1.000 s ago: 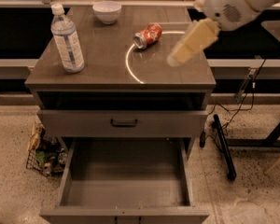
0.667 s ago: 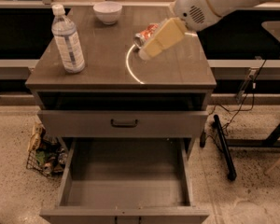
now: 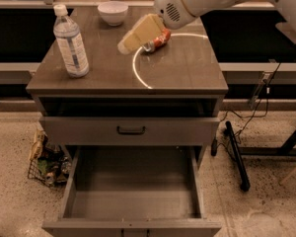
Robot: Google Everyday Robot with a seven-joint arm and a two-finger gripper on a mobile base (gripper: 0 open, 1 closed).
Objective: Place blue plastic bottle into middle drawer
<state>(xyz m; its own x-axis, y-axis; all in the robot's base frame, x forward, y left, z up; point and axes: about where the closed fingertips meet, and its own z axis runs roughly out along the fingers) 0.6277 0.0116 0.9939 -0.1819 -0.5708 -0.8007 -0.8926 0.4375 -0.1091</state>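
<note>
Hovering with the gripper point(image 3: 125, 45) over the cabinet top point(image 3: 187, 73), right of the upright blue plastic bottle point(image 3: 71, 41) (its opening impossible to tell), middle drawer point(image 3: 133, 194) open below.

The clear plastic water bottle point(image 3: 71, 43) stands on the left of the brown cabinet top point(image 3: 182, 70), with the small white bowl point(image 3: 112, 12) behind it. The robot's gripper point(image 3: 127, 43) hangs over the middle, just left of the crushed red can point(image 3: 158, 40). Below, the wide grey drawer box point(image 3: 133, 204) sticks out in front.
</note>
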